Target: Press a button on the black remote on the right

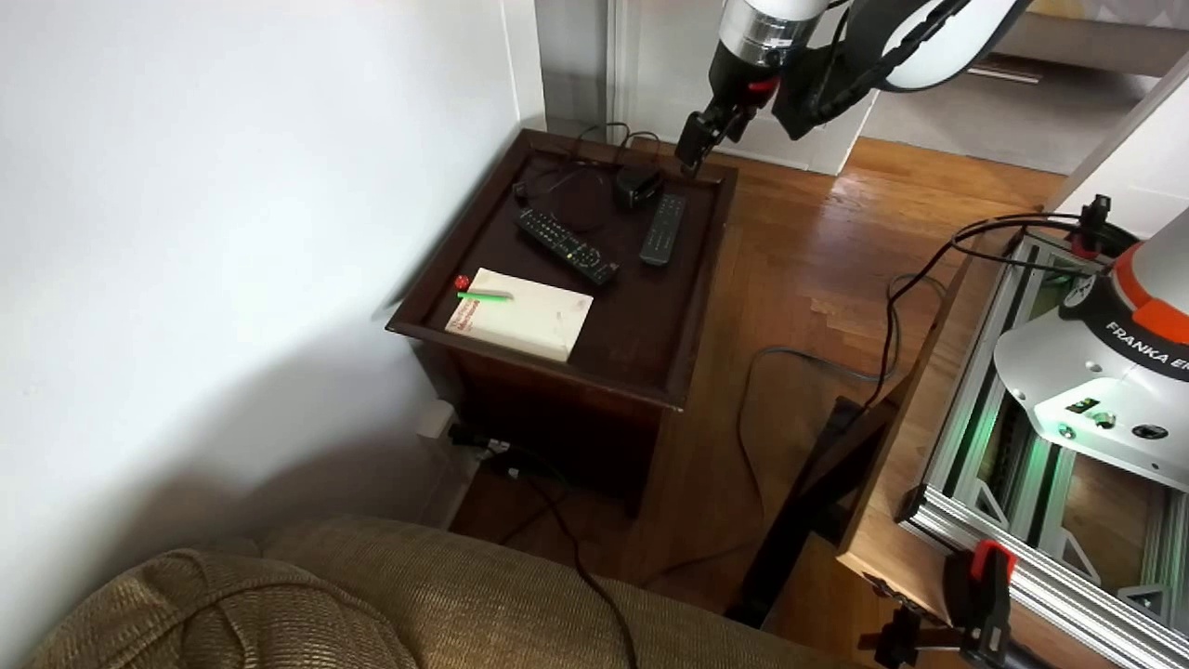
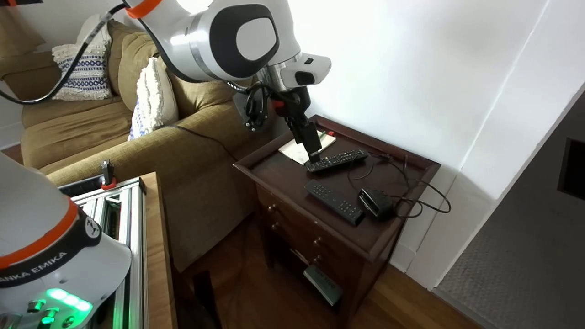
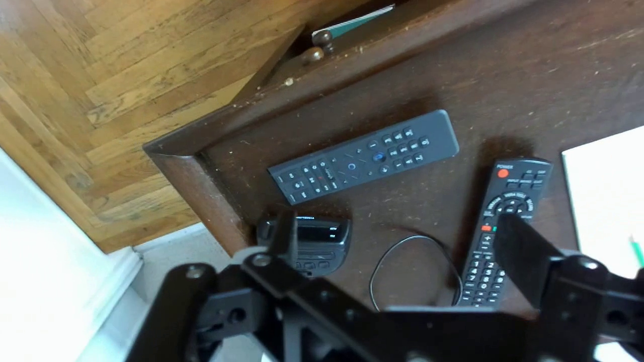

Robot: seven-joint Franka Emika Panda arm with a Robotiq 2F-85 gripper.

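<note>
White wall [image 1: 232, 186] at far left in an exterior view, brown sofa [image 1: 353, 595] along the bottom. Then the dark wooden side table [image 1: 641, 325], with a raised rim. On it, small red object [image 1: 462, 282] just beside the cream book [image 1: 534, 323], which has red lettering; green pen-like stick [image 1: 485, 296] lying across the book. Multi-button black remote [image 1: 565, 245] aslant on the tabletop, beyond the book. Black boxy device [image 1: 637, 186] near the far rim. Just beside it, the task's slim black remote [image 1: 663, 229], lying flat near the right rim, face up. Gripper [image 3: 398, 231] raised above the table, clear of both remotes; wrist view shows its fingers [image 3: 526, 261] spread wide apart. Far right: white Franka robot base [image 1: 1096, 372].
</note>
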